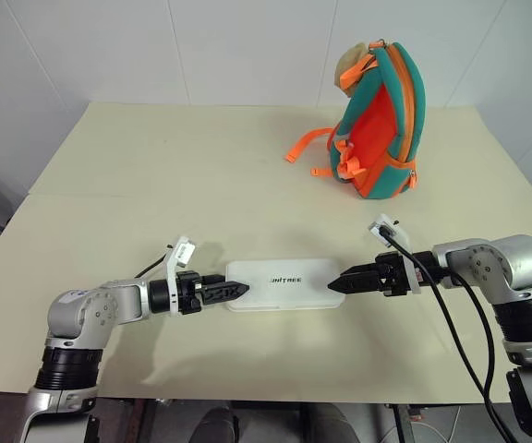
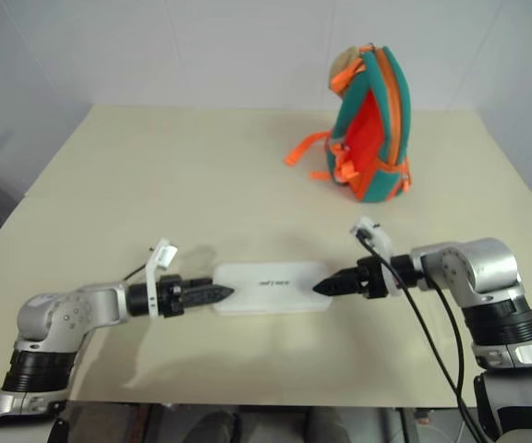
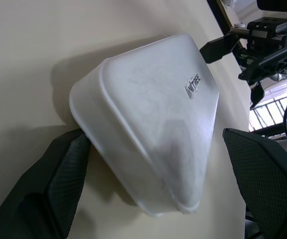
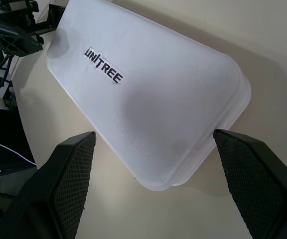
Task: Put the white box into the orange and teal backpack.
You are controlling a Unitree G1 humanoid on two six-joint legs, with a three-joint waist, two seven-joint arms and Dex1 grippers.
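A flat white rectangular box [image 1: 284, 284] lay on the cream table [image 1: 155, 166], well short of the upright orange and teal backpack [image 1: 381, 125]. The left gripper [image 1: 232, 293] and right gripper [image 1: 337, 282] bracketed its ends, jaws spread wide. Judged step: two-handed grasp; next, both must close and lift together.

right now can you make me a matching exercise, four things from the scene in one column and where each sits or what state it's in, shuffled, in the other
Things:
1. white box
2. orange and teal backpack
3. left claw
4. right claw

Places or states:
A. upright at the far side of the table
B. open at the box's right end
C. lying flat near the table's front edge, between both claws
D. open at the box's left end

Pairs: 1-C, 2-A, 3-D, 4-B
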